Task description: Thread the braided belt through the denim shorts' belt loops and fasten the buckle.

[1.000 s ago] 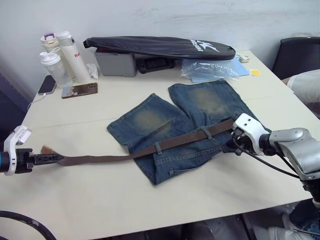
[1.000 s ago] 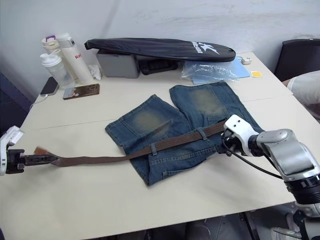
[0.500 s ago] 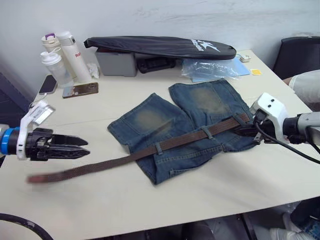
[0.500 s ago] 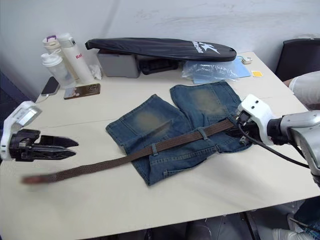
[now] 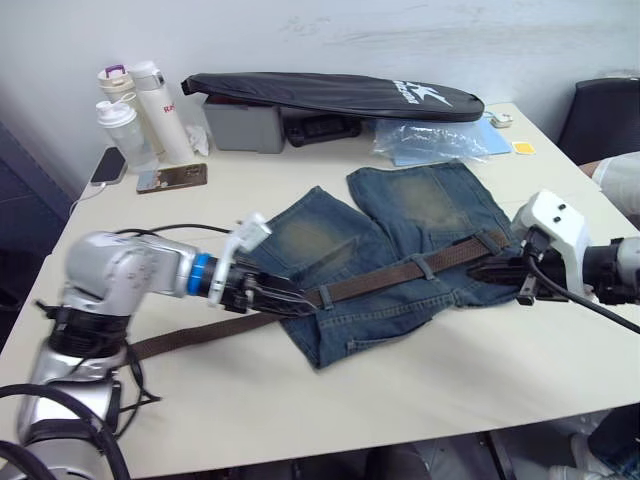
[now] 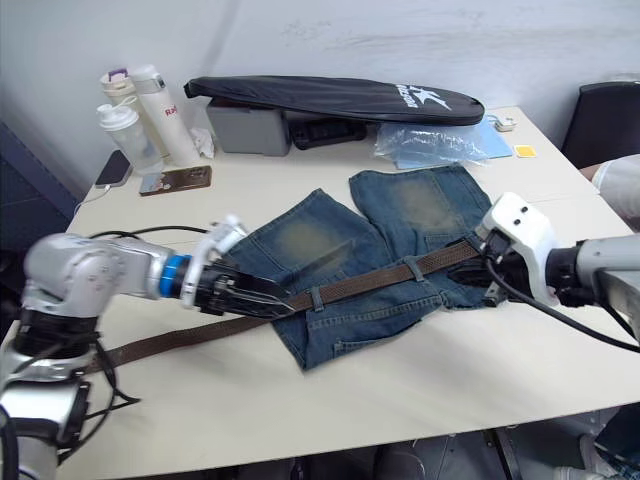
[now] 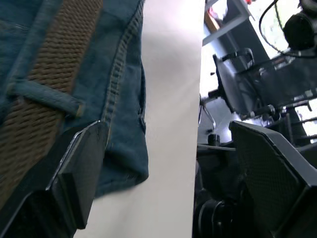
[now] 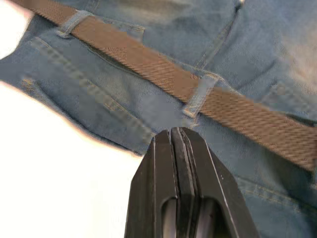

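Note:
The denim shorts (image 5: 400,200) lie flat mid-table, waistband toward me. The braided belt (image 5: 370,283) runs through three belt loops (image 5: 313,296) (image 5: 424,267), and its loose tail (image 5: 140,348) trails left across the table. My left gripper (image 5: 298,300) is open and well above the belt at the left end of the waistband; in its wrist view the fingers (image 7: 79,168) straddle the denim beside a belt loop (image 7: 44,96). My right gripper (image 5: 476,270) is shut and empty at the right end of the waistband, its tips (image 8: 176,133) just below the belt (image 8: 148,62). The buckle is hidden.
A long black bag (image 5: 330,92) lies on a grey box (image 5: 240,128) at the back. Bottles (image 5: 150,95) and two phones (image 5: 172,178) sit at the back left, a plastic bag (image 5: 430,140) at the back right. A chair (image 5: 610,110) and a person's sleeve (image 5: 622,168) are at the right.
My left gripper let go of the belt's tail, which dropped onto the table, then swung right to the waistband. My right gripper shifted slightly right along the belt.

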Robot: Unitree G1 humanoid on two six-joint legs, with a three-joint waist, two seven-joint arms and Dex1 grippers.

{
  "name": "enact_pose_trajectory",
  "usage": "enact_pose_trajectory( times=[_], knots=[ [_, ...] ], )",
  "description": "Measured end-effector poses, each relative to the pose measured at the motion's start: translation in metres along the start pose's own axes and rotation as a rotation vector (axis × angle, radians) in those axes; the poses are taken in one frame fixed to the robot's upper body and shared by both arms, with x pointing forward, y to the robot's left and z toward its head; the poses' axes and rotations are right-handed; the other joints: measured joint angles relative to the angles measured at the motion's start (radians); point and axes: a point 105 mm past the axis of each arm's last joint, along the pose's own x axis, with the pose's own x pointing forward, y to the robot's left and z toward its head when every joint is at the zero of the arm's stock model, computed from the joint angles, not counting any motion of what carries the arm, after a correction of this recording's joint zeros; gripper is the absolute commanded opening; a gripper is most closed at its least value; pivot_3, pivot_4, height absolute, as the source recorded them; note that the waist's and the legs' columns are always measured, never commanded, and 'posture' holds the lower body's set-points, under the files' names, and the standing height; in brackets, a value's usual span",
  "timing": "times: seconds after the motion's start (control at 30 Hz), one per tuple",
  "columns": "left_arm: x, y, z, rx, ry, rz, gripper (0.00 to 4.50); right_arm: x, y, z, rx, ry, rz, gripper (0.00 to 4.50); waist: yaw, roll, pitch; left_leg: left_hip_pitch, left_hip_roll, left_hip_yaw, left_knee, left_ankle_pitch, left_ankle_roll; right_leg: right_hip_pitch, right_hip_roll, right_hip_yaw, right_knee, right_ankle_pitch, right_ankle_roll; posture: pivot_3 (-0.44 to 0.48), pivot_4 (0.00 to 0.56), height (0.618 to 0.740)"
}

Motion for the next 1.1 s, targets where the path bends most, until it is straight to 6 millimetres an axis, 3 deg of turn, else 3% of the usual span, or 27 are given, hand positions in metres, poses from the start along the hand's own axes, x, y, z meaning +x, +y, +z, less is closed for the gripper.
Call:
enact_pose_trajectory(
  times=[0.1, 0.2, 0.47, 0.67, 0.77, 0.97, 1.0, 1.1],
  knots=[
    [0.023, -0.009, -0.006, 0.274, 0.055, 0.004, 4.3, -0.009, 0.002, 0.0, 0.014, -0.008, -0.04, 0.0, -0.001, -0.001, 0.0, 0.0, 0.001, 0.006, 0.0, 0.004, -0.005, 0.001, 0.0, 0.002, -0.003, 0.0, 0.0, 0.0, 0.15, 0.622],
    [0.034, -0.015, -0.012, 0.455, 0.078, -0.016, 4.3, -0.011, 0.004, -0.004, 0.026, 0.0, -0.06, 0.0, 0.0, -0.001, 0.0, 0.001, 0.002, 0.009, 0.0, 0.004, -0.004, 0.001, 0.0, 0.001, -0.006, 0.0, -0.001, 0.0, 0.15, 0.622],
    [0.054, 0.013, -0.045, 0.789, 0.232, 0.015, 4.3, -0.012, 0.011, -0.003, 0.033, -0.003, -0.051, 0.0, 0.003, 0.0, 0.0, 0.001, 0.002, 0.017, -0.001, 0.004, -0.002, -0.001, 0.0, -0.003, -0.006, -0.001, -0.001, 0.0, 0.15, 0.622],
    [0.067, 0.041, -0.044, 0.922, 0.238, 0.09, 4.3, -0.035, 0.036, 0.02, -0.063, -0.087, 0.077, 0.0, 0.022, 0.001, 0.001, 0.0, 0.002, 0.017, -0.001, 0.003, 0.005, 0.001, -0.001, -0.01, -0.006, 0.0, 0.0, 0.0, 0.15, 0.622],
    [0.068, 0.045, -0.044, 0.964, 0.239, 0.085, 3.48, -0.045, 0.042, 0.023, -0.074, -0.093, 0.111, 0.0, 0.027, 0.001, 0.001, 0.001, 0.003, 0.017, -0.002, 0.003, 0.005, 0.005, -0.002, -0.013, -0.007, 0.001, 0.0, 0.0, 0.15, 0.622],
    [0.061, 0.052, -0.039, 1.009, 0.251, 0.104, 0.8, -0.047, 0.042, 0.015, -0.057, -0.061, 0.12, 0.0, 0.019, 0.001, 0.001, 0.002, 0.004, 0.017, -0.002, 0.004, 0.006, 0.01, -0.002, -0.015, -0.009, 0.0, 0.0, 0.0, 0.15, 0.622],
    [0.059, 0.053, -0.038, 1.011, 0.259, 0.102, 0.55, -0.048, 0.041, 0.015, -0.059, -0.065, 0.118, 0.0, 0.016, 0.001, 0.001, 0.002, 0.004, 0.016, -0.002, 0.004, 0.007, 0.01, -0.002, -0.014, -0.008, 0.0, 0.0, 0.0, 0.15, 0.622],
    [0.046, 0.059, -0.039, 0.997, 0.28, 0.121, 0.52, -0.047, 0.039, 0.016, -0.062, -0.074, 0.111, 0.0, 0.002, 0.001, 0.001, 0.002, 0.005, 0.015, -0.002, 0.005, 0.009, 0.01, -0.002, -0.015, -0.008, 0.0, 0.0, 0.0, 0.15, 0.622]
  ],
)
